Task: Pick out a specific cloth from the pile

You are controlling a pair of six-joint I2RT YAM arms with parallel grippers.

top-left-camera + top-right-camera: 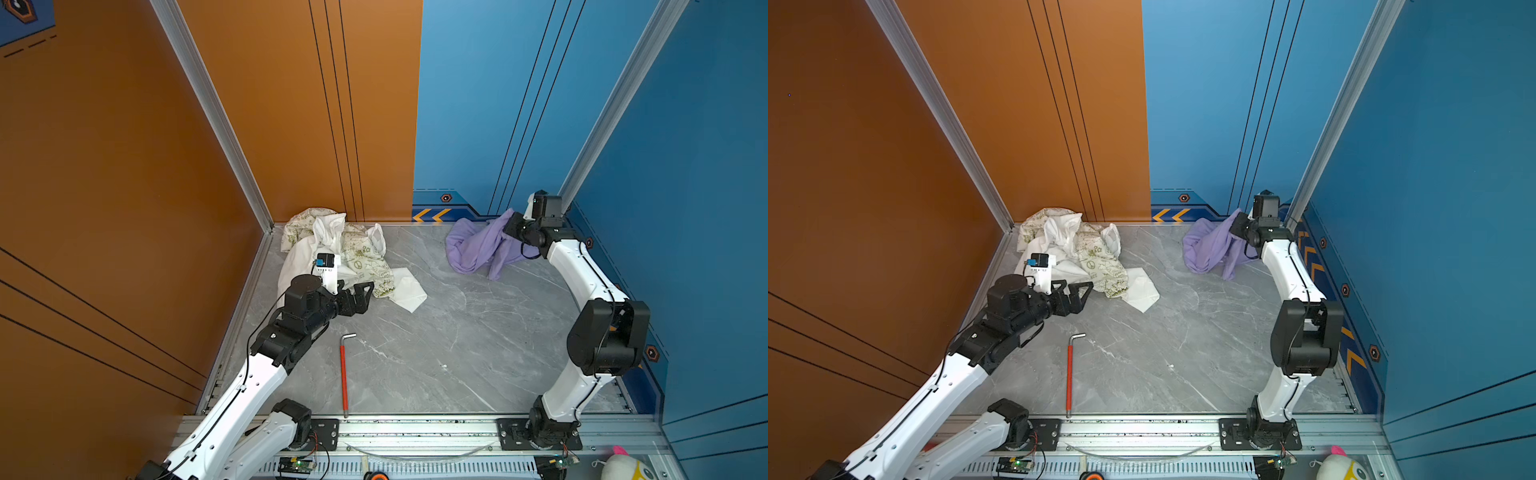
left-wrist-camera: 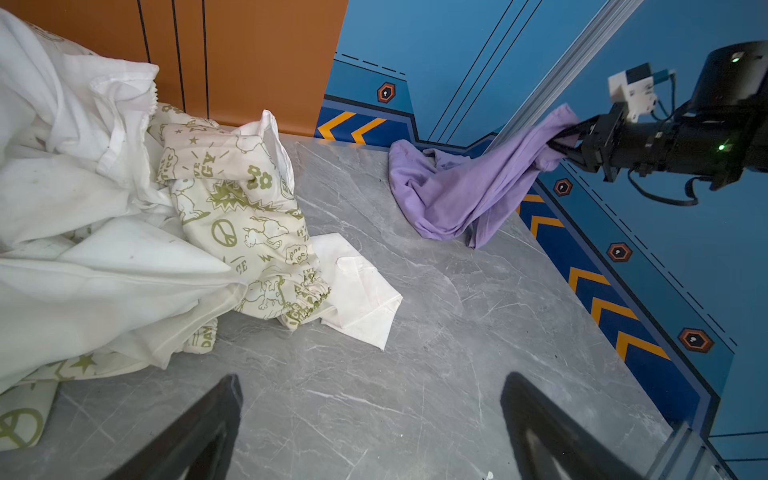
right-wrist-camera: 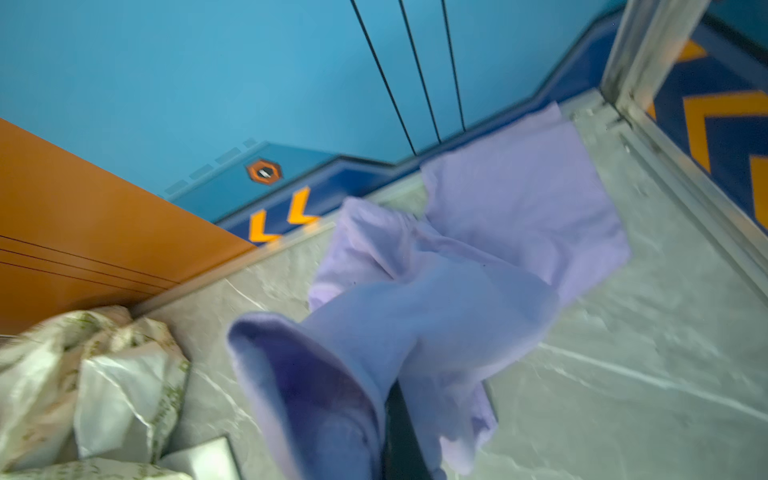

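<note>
While the left gripper (image 1: 358, 291) hovers just over the near edge of the pile (image 1: 332, 249) with its jaws spread wide and nothing between them, the pile itself sits untouched by either arm: plain white garments tangled with cream ones printed in green flowers and peace signs, and no purple showing anywhere in it in any view. A red-handled hex key (image 1: 343, 374) lies on the table (image 1: 457, 353) nearer the robot than the pile, touching no fabric (it seems to play no part in the job).

To the right of the pile, across a stretch of bare marble-grey surface, comes the cloth (image 1: 478, 249), lavender and crumpled, well apart from the heap. Its bulk rests on the table, while one end rises in a taut fold to the right gripper (image 2: 567, 139). In the left wrist view that gripper's jaws are closed together on the fold, farther right of the pile than the cloth's bulk.

By the look of it, the picking-out is essentially achieved: the wanted garment is separated and nothing from the heap clings to it. What seems left is small, either lifting the trailing part clear or setting it down and letting go; the pictures show no marked drop spot.
</note>
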